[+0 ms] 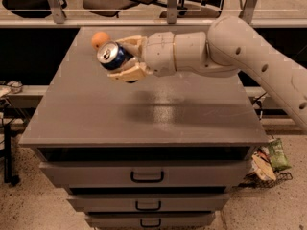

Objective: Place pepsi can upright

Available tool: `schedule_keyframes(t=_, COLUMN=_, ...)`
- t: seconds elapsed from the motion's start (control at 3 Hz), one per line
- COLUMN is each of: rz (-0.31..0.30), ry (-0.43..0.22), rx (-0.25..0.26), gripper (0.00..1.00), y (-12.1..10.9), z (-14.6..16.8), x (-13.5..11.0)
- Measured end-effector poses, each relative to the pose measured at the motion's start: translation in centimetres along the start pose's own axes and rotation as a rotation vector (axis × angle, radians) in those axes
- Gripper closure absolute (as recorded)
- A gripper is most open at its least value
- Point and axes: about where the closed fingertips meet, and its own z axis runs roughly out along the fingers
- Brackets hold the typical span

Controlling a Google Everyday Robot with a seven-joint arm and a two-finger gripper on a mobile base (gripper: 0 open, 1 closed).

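At the far left of the grey cabinet top (144, 114) sits a small orange round thing (99, 38), partly covered by the can; whether it is a fruit or a ball is hard to tell. Just right of it, the pepsi can (112, 56) hangs above the surface, tipped on its side with one silver end facing the camera. The gripper (120, 58) is clamped around the can's blue body, one finger above and one below. So the pickup looks done. What is left, by my judgement, is turning the can end-down, lowering it and letting go. The can's far end and logo are hidden by the fingers. The arm (240, 49) covers the rear right of the top and is cut off at the right edge.
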Motion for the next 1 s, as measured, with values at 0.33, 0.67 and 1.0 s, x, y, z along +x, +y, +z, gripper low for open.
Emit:
schedule_keyframes(t=0.33, rz=0.084, ry=-0.042, rx=0.031, gripper=1.0, y=0.1, z=-1.0, x=1.2)
schedule_keyframes(t=0.67, rz=0.181, ry=-0.07, rx=0.053, gripper=1.0, y=0.6, z=-1.5, x=2.7)
schedule_keyframes(t=1.0, rz=0.261, ry=-0.091, rx=0.074, gripper=1.0, y=1.2, z=-1.7, x=4.0)
